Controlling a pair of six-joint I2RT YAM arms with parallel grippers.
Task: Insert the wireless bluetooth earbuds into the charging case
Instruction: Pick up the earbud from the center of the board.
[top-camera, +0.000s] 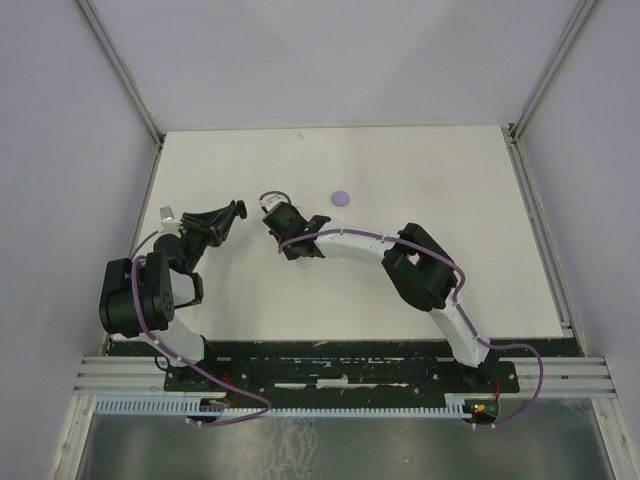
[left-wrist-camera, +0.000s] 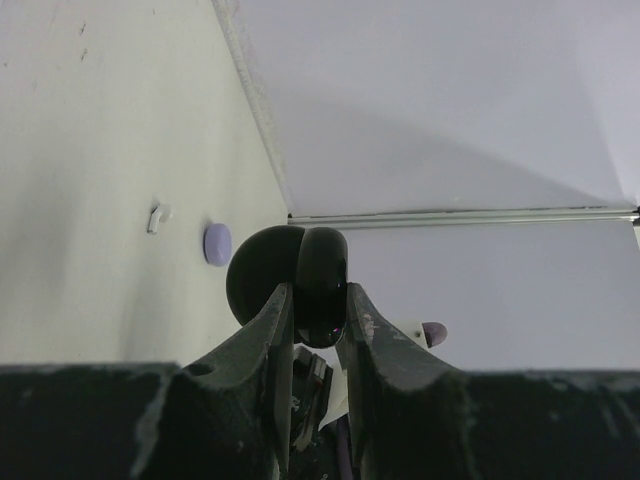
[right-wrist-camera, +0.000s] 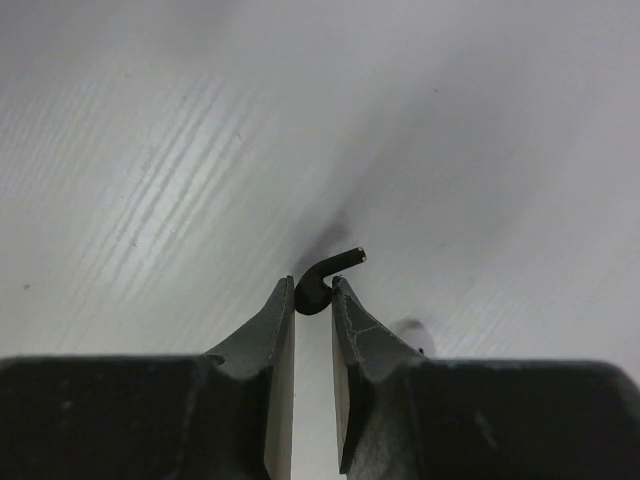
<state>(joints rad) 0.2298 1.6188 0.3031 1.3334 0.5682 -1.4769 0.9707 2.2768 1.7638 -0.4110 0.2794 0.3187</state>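
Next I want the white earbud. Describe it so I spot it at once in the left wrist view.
On the pale table, beyond the black round case clamped in the left pincer, lies a flat lilac disc. Just left of it in the picture, not touching it, is the white earbud. It is far smaller than the disc, elongated rather than round, and nearly table-coloured.

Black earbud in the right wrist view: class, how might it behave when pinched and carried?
The black earbud is probably light: it is tiny beside the fingertips of the right hand. It is likely stiff: its thin stem juts out past the tips without drooping. It may twist or slip, since only its rounded end sits between the fingers.
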